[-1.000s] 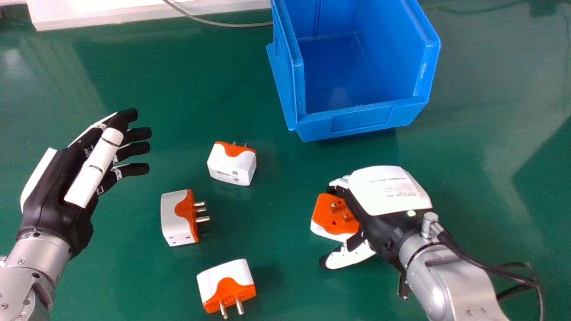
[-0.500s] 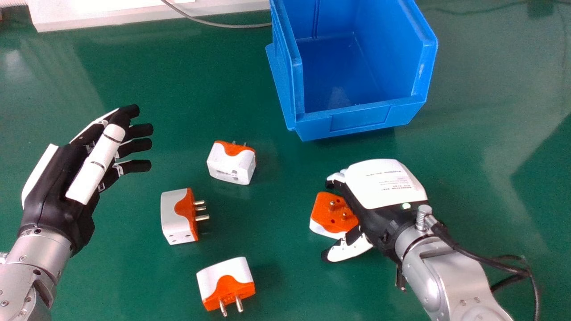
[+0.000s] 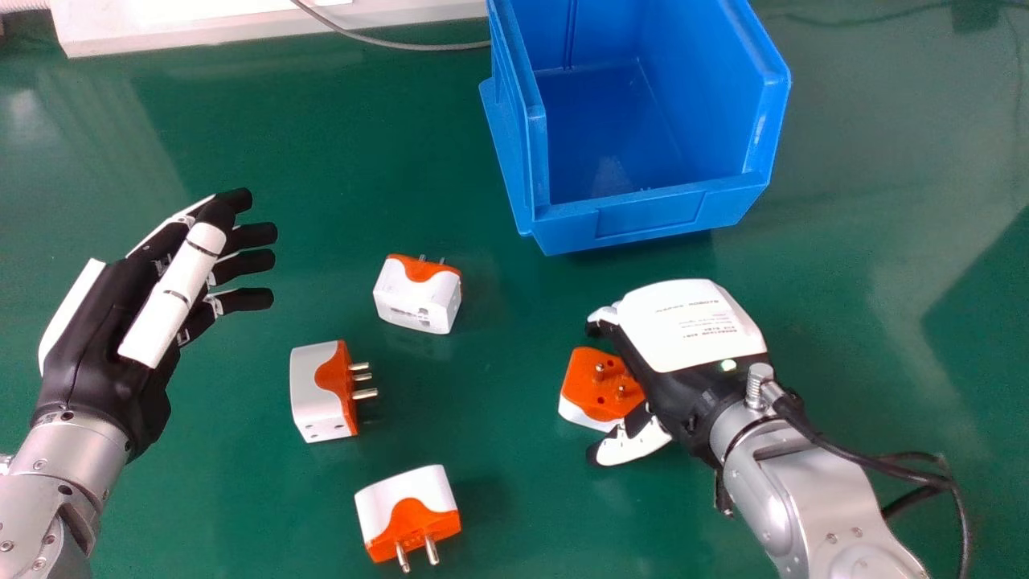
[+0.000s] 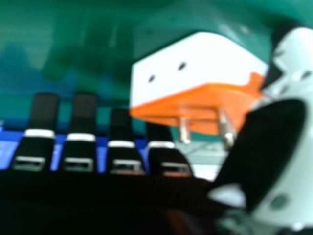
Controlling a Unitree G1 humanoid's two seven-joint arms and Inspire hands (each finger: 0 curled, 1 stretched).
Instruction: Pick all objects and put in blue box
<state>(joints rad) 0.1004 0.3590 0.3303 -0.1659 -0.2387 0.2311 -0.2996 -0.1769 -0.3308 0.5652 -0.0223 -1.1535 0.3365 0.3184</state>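
Two holes point(image 4: 182, 65) mark the adapter's point(image 4: 210, 93) white side in the right hand view, the right fingers point(image 3: 601, 315) straight, spaced.

In the head view, the top edge is cutting off the blue box point(image 3: 651, 219) at one o'clock; frame edges are cropping the left forearm point(image 3: 76, 450) at eight and the right forearm point(image 3: 792, 490) at four. Toward five o'clock, the right hand point(image 3: 683, 330) is hiding part of an orange-and-white adapter point(image 3: 587, 392), whose prongs point(image 4: 184, 131) are looking blurred in the right hand view.
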